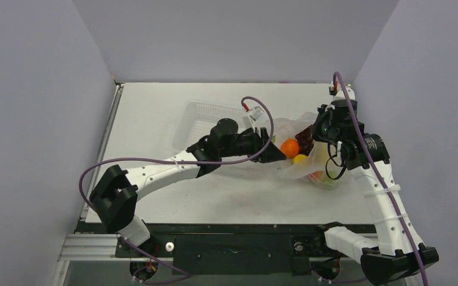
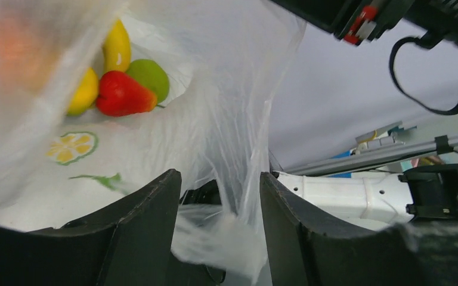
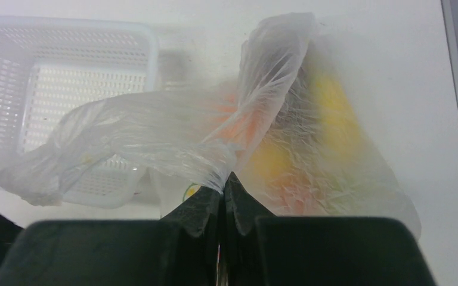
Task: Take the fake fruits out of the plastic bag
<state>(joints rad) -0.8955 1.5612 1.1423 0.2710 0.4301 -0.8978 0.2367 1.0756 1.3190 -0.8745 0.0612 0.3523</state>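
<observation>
Crinkly plastic bag (image 3: 155, 137) (glossy fruits (image 2: 122, 94) inside).

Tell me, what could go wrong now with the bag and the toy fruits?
1. The right hand pinches only a thin twist of the plastic bag, so the film might slip out or tear.
2. Loose film hangs between the open fingers of the left hand. Closing now could grab plastic instead of the red fruit, which lies deeper inside.
</observation>
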